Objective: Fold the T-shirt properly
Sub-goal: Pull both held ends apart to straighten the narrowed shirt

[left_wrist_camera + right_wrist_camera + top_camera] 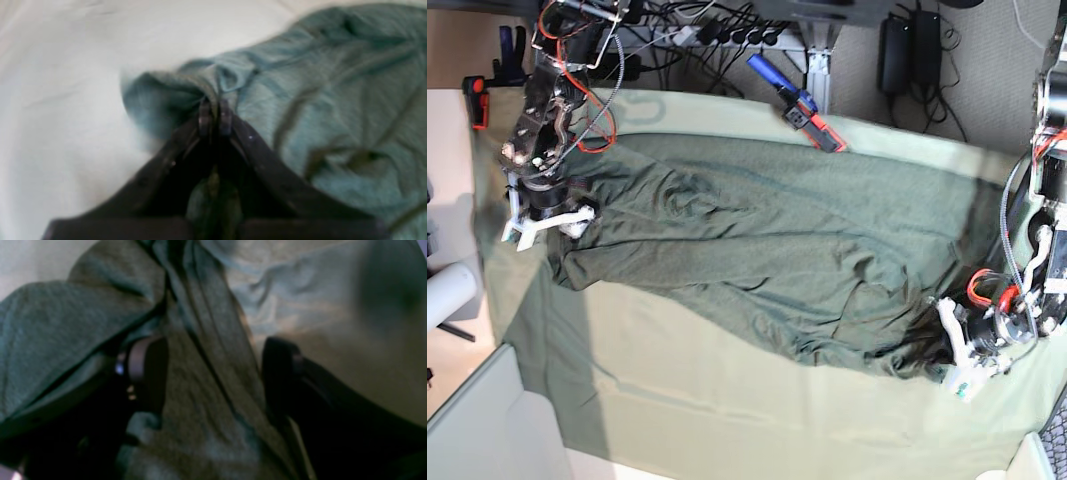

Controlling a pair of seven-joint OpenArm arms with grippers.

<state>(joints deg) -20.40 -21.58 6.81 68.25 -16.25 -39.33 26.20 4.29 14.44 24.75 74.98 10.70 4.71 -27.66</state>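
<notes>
T-shirt: corners being taken, no fold yet

Dark grey-green knit T-shirt (767,250) lies spread, wrinkled, across the mint-clothed worktop (677,400). Left claw (215,116) pinches its edge; right claw (213,373) spread, straddling a fabric ridge. All folds remain.

A dark grey-green knit T-shirt (767,250) is lying spread out and wrinkled across the table, stretching from its far left side toward its near right side, with bunched folds gathering at the near right end.
</notes>
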